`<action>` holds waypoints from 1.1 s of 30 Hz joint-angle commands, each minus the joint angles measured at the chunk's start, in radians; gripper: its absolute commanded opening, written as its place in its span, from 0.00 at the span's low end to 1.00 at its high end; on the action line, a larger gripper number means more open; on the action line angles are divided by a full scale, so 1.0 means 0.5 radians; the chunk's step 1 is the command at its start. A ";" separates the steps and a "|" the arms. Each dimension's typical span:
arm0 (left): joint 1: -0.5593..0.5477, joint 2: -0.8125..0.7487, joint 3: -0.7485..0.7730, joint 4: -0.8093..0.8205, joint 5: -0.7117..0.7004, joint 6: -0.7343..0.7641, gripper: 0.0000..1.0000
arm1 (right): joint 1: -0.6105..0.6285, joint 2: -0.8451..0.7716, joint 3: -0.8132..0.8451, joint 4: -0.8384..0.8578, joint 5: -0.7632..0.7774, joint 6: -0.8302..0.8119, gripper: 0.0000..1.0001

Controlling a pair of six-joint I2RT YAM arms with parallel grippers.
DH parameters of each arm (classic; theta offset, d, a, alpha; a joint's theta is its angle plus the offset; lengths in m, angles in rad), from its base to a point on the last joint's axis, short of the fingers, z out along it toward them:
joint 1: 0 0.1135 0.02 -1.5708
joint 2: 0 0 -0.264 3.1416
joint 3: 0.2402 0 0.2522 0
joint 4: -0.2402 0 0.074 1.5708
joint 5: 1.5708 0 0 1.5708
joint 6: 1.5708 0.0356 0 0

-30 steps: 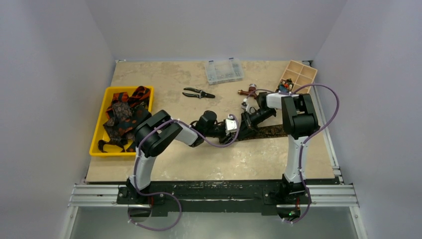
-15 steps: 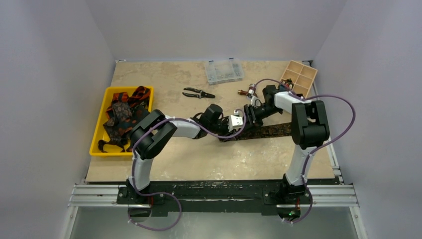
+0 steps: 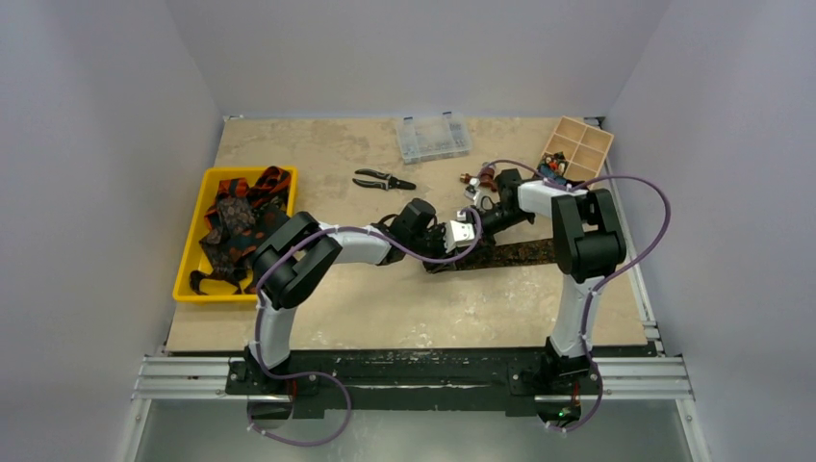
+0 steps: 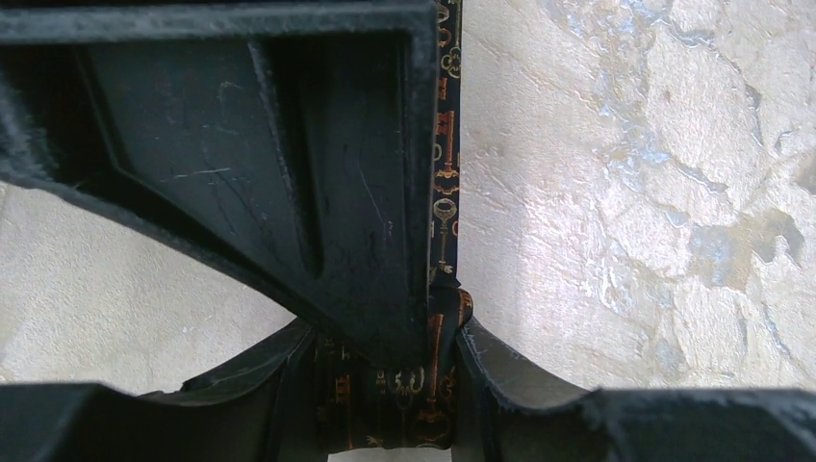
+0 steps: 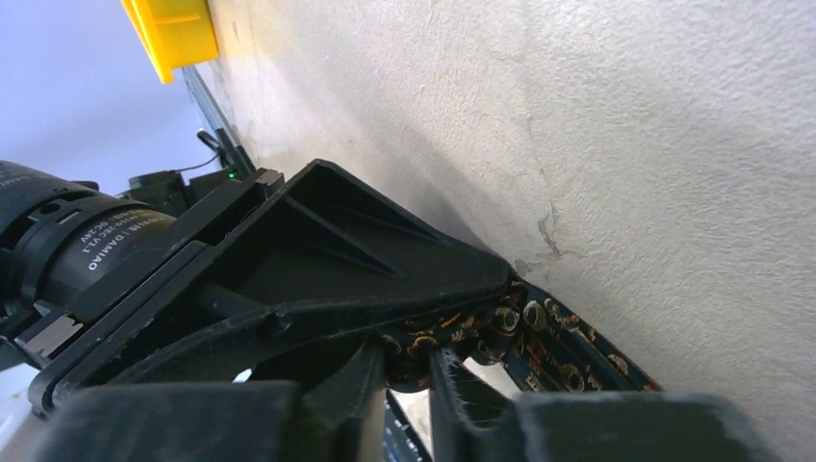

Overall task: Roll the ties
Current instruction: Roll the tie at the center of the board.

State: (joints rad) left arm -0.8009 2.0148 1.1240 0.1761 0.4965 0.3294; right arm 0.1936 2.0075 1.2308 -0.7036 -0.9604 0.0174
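One dark tie [image 3: 520, 253] with a gold and orange pattern lies stretched on the table right of centre. Its left end is rolled up. My left gripper [image 3: 450, 252] is shut on that roll; in the left wrist view the roll fills the gap of the left gripper [image 4: 390, 385], and the flat tie [image 4: 445, 164] runs away from it. My right gripper [image 3: 473, 231] meets the roll from the back right. In the right wrist view a fold of tie [image 5: 568, 346] is pinched in the right gripper [image 5: 412, 371]. Several more ties [image 3: 236, 223] lie heaped in the yellow tray [image 3: 186, 260].
Black-handled pliers [image 3: 383, 180] lie behind the grippers. A clear plastic box [image 3: 432, 137] stands at the back. A wooden compartment box [image 3: 577, 146] is at the back right corner, with small parts [image 3: 476, 178] near it. The yellow tray [image 5: 173, 29] shows far off.
The right gripper let go, rose a little, and closed on the roll again. Its elbow swung right, then partly back. The left gripper turned a little on the roll.
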 commanded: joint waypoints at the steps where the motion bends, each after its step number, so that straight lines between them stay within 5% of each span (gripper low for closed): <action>1: 0.011 0.150 -0.077 -0.447 -0.175 -0.023 0.02 | 0.000 0.107 0.076 -0.045 0.131 -0.120 0.05; 4: 0.019 0.153 -0.073 -0.416 -0.147 -0.024 0.07 | -0.031 0.172 0.063 -0.050 0.252 -0.168 0.00; 8: 0.050 0.150 -0.097 -0.233 -0.002 -0.052 0.40 | -0.064 0.252 0.034 -0.013 0.406 -0.215 0.00; 11: 0.066 0.136 -0.138 -0.039 0.070 -0.077 0.51 | -0.075 0.270 0.021 0.026 0.530 -0.213 0.00; 27: 0.079 0.312 -0.389 1.250 0.383 -0.436 0.56 | -0.066 0.248 0.041 0.128 0.958 -0.125 0.00; 33: 0.063 0.417 -0.383 1.387 0.371 -0.538 0.43 | -0.030 0.211 0.033 0.159 1.041 -0.093 0.00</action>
State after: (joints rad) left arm -0.7593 2.1536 0.9535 0.8726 0.6811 0.1314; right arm 0.1528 2.0720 1.2716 -0.7815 -0.8116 0.0196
